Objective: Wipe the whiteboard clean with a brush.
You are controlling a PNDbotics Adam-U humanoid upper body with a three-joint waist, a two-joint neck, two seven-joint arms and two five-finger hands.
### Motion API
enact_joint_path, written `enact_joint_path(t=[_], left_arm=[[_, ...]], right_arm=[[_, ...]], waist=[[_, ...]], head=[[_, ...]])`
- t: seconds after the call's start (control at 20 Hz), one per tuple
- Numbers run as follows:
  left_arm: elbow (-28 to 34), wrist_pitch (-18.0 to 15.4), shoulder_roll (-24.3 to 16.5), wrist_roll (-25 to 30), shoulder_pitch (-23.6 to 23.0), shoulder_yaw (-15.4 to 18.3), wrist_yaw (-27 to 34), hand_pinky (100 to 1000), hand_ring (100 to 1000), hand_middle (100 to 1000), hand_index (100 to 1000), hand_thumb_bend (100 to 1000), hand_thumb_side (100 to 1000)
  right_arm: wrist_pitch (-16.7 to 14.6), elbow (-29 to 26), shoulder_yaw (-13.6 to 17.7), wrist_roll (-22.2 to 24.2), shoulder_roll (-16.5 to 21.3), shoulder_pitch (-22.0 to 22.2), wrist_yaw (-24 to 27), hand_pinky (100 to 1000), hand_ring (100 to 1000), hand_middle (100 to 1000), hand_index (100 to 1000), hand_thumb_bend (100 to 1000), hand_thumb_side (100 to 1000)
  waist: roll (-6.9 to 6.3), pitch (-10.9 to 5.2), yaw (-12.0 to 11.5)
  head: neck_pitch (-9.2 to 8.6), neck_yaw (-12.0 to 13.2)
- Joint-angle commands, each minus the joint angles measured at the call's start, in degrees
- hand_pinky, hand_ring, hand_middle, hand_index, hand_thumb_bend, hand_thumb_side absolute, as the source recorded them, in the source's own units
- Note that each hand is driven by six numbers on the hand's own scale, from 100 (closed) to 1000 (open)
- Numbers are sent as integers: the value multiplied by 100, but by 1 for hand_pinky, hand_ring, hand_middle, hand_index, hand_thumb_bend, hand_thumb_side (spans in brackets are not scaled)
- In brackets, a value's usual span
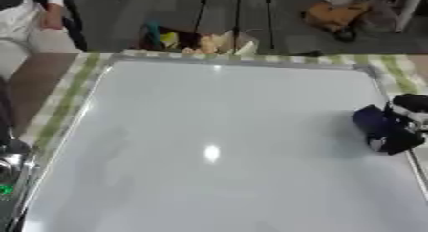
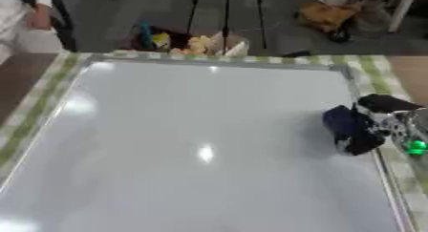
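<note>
The whiteboard (image 1: pixel 209 111) lies flat and fills most of the view; its surface looks plain white with two glare spots. At its right edge my right hand (image 2: pixel 386 112) is curled round a dark blue brush (image 2: pixel 347 126), which rests on the board just inside the frame. A green light (image 2: pixel 414 146) glows on that wrist. At the lower left edge, part of my left hand (image 1: pixel 10 152) shows as black and silver, off the board; its fingers are cut off by the view's edge.
A green-striped cloth (image 1: pixel 63 102) lies under the board and shows round its edges. Beyond the far edge, boxes and coloured clutter (image 1: pixel 197 41) sit on the floor, with an orange object (image 1: pixel 334 14) further back. A person (image 1: pixel 25 11) sits at the upper left.
</note>
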State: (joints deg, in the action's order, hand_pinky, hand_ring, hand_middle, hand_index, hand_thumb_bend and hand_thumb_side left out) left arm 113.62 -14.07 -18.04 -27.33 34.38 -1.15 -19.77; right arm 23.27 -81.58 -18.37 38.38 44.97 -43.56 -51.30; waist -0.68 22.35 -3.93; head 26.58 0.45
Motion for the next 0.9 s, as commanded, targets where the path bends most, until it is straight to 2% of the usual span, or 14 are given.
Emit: enact_joint_path(t=[0.05,0.3,0.55,0.7,0.9], left_arm=[[97,11,-43,-5,90,59,-12,702,820,754,767,223,970],[97,12,-38,-4,89,62,-14,702,819,753,767,224,970],[97,11,-33,2,91,60,-12,703,819,753,768,225,969],[97,16,-38,5,74,62,-10,703,819,753,768,225,969],[97,14,-42,8,74,59,-11,703,819,753,768,226,969]], right_arm=[[-22,1,50,73,58,-34,-93,489,523,232,363,100,304],[-163,-298,-128,260,75,46,161,488,523,234,363,100,304],[-153,-472,-188,352,82,59,235,488,516,224,358,100,305],[-273,-783,-194,307,16,-8,419,491,509,212,352,100,311],[-245,-1304,-235,279,92,-31,669,492,510,213,353,100,315]], waist=[[5,-148,-6],[21,-184,-5],[32,-205,-13],[59,-254,1],[90,-284,2]], head=[[-52,22],[-53,26],[-51,20],[-22,37],[12,33]])
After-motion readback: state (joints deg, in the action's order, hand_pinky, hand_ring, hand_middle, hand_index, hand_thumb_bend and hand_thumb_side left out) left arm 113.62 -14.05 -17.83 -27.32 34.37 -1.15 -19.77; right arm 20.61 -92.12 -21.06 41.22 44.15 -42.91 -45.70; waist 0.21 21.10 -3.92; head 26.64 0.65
